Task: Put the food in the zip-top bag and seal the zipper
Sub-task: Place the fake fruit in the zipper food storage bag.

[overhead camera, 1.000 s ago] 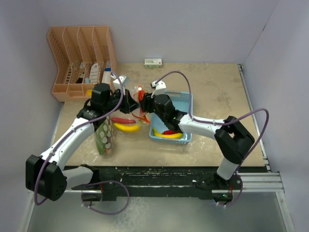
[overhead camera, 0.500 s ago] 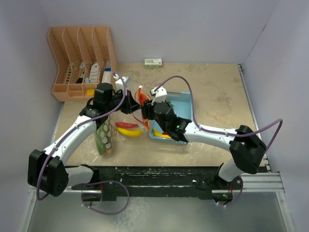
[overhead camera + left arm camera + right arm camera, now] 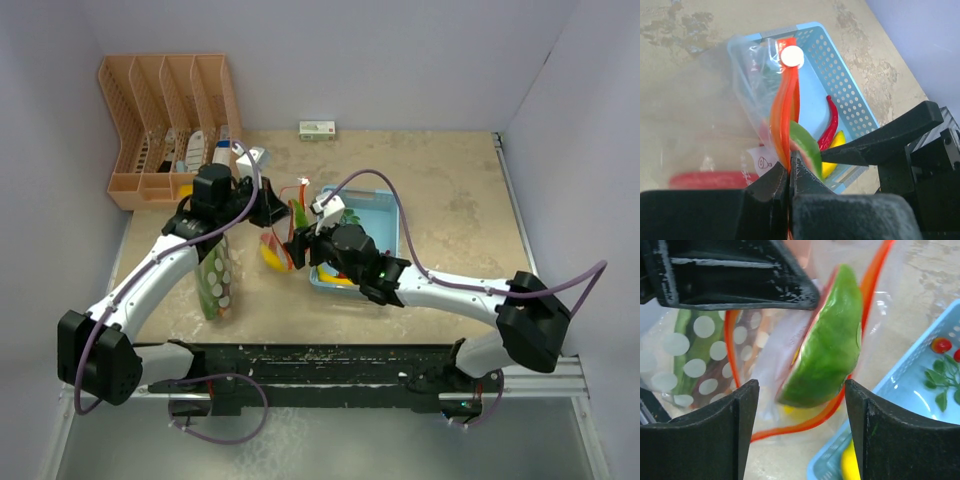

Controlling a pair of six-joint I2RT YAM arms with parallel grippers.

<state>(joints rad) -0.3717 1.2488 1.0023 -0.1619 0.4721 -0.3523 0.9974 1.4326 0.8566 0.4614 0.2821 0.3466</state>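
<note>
The left gripper (image 3: 789, 169) pinched the floppy zip-top bag (image 3: 746, 97) by its zipper strip (image 3: 782, 114), the right gripper (image 3: 801, 392) was spread wide near the green piece (image 3: 829, 340), probably slick, so I'd grab mid-body.

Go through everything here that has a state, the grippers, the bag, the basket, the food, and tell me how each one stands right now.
left gripper: shut on the zipper.
right gripper: open, fingers apart.
zip-top bag: mouth open, not sealed.
green piece: at the bag's mouth, between the right gripper's fingers.
basket: upright on the table, not emptied.
red chilli: lying in the basket.
banana: lying in the basket.
</note>
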